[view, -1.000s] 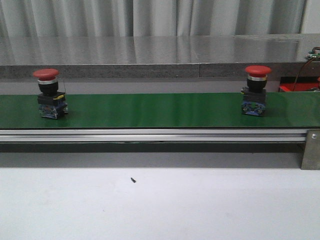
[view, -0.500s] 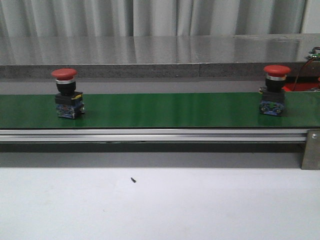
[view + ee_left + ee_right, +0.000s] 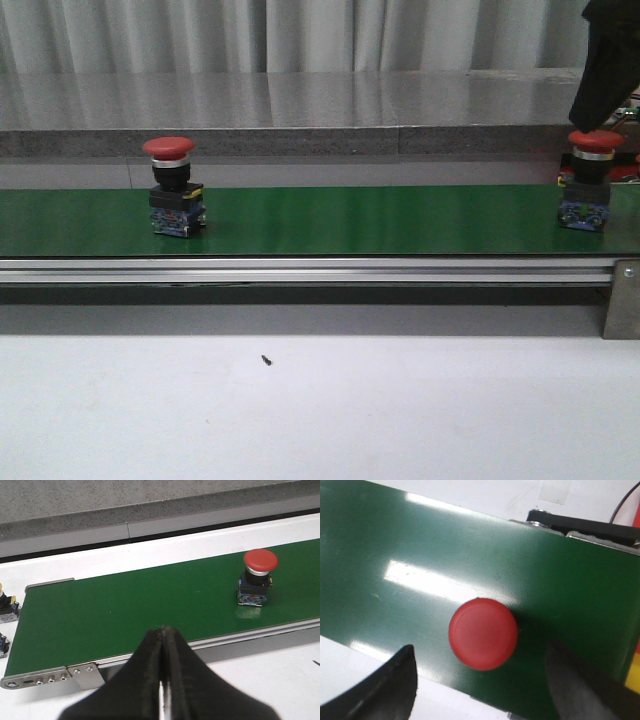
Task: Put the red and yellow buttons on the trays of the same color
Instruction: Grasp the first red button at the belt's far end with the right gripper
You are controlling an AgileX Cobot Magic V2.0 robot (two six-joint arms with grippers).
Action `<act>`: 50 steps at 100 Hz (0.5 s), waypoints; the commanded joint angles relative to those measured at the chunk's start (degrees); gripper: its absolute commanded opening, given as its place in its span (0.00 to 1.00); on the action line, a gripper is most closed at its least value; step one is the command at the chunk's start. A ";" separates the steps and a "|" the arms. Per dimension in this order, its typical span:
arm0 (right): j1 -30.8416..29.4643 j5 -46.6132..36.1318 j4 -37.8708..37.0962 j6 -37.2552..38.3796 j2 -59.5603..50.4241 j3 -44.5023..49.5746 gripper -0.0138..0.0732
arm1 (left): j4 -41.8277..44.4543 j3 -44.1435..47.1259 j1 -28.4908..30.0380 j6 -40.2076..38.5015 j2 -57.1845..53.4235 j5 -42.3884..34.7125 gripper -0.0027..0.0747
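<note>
A green belt crosses mid-frame in the front view. One red button stands left of centre; another sits at the right edge under the right gripper, jaws wide apart, empty. The left gripper is closed, empty.

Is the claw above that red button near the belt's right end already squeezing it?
No: in the right wrist view the right gripper is open, its fingers well apart from the red button on either side.
</note>
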 commanded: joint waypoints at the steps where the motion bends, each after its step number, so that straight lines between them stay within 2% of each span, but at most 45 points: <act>1: 0.06 -2.00 -0.19 -0.64 0.18 -2.86 0.78 | -0.81 -1.62 -0.40 0.04 -0.18 -3.93 0.01; 14: 0.06 -1.79 -1.31 -0.64 3.08 -3.84 0.76 | -0.81 -1.62 -0.40 0.04 -0.18 -3.98 0.01; 27: 0.06 -0.30 -2.58 -0.64 4.20 -3.83 0.56 | -0.81 -1.62 -0.40 0.04 -0.18 -4.17 0.01; 37: 0.06 2.60 -2.72 -0.64 4.14 -4.66 0.45 | -0.81 -1.62 -0.40 0.04 -0.18 -4.57 0.01; 50: -0.08 7.05 -2.81 -0.34 4.14 -9.13 0.44 | -0.81 -1.62 -0.40 0.04 -0.18 -4.80 0.01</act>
